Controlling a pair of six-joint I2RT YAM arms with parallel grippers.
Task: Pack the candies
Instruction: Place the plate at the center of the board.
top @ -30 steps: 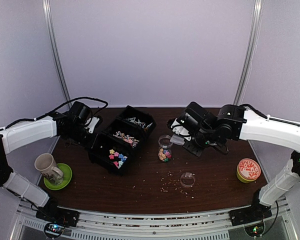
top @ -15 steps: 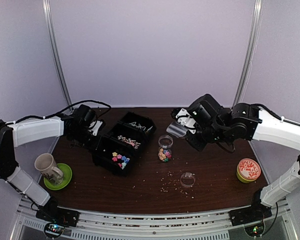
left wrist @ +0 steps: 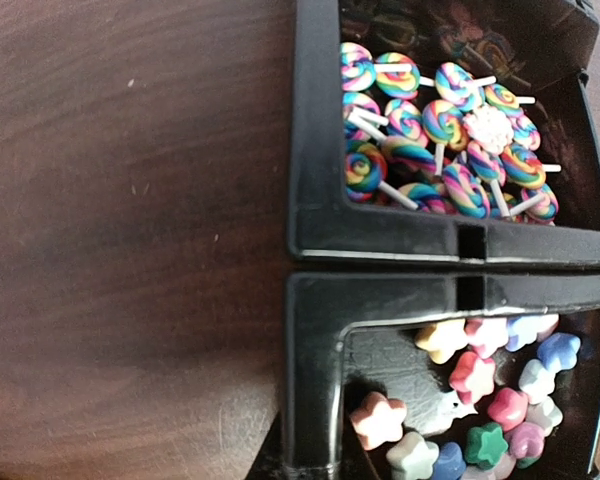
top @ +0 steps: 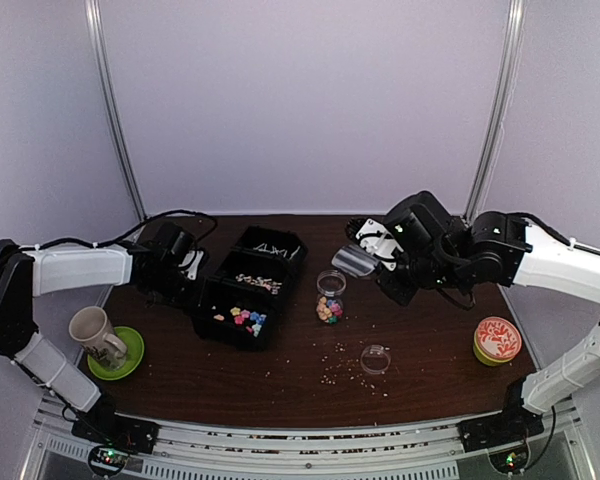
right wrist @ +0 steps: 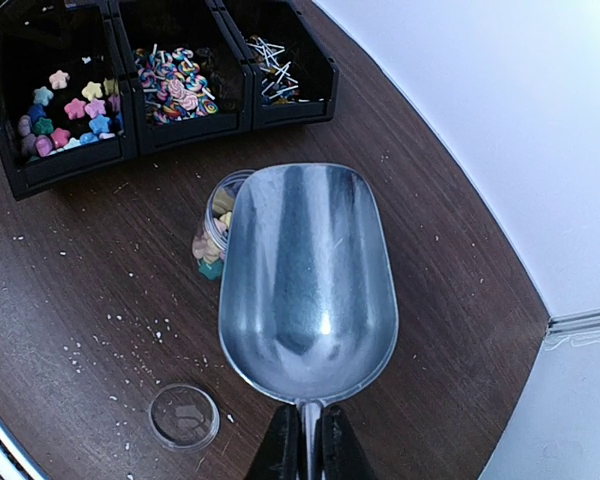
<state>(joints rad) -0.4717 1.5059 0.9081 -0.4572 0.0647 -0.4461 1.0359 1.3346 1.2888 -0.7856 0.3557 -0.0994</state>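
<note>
Candies (left wrist: 450,140): sorted by kind in the black bins (top: 242,300), left of centre on the table (top: 420,380).
Compartments: star candies (left wrist: 480,400) nearest the arm bases, swirl lollipops (left wrist: 435,125) in the middle, white sticks (right wrist: 270,50) farthest back.
Jar (top: 330,297): upright just right of the bins, uncapped for filling, with coloured pieces heaped to about half its height.
Lid (right wrist: 184,416): flat on the wood nearer the bases, well apart from the jar and so clear of the scoop's path.
Right gripper (right wrist: 307,440): clenched on the thin handle of a metal scoop (right wrist: 308,270), whose empty bowl faces up, raised above and a little behind the jar.
Left gripper (top: 185,268): fingers pinched nearly together at the bins' left end. It is probably gripping the star compartment's wall to steady or angle the bins toward the scoop, though its wrist view cuts off the contact itself.
Step in hand: judged as a gap between scoops, with most sweets not yet packed.
Risk: pale crumbs (top: 335,372) lie scattered near the lid, so a tilted scoop could spill more.
Bystanders: mug (top: 95,332) on a green saucer (top: 130,352) at left and a round tin (top: 497,340) at right, both well apart.
</note>
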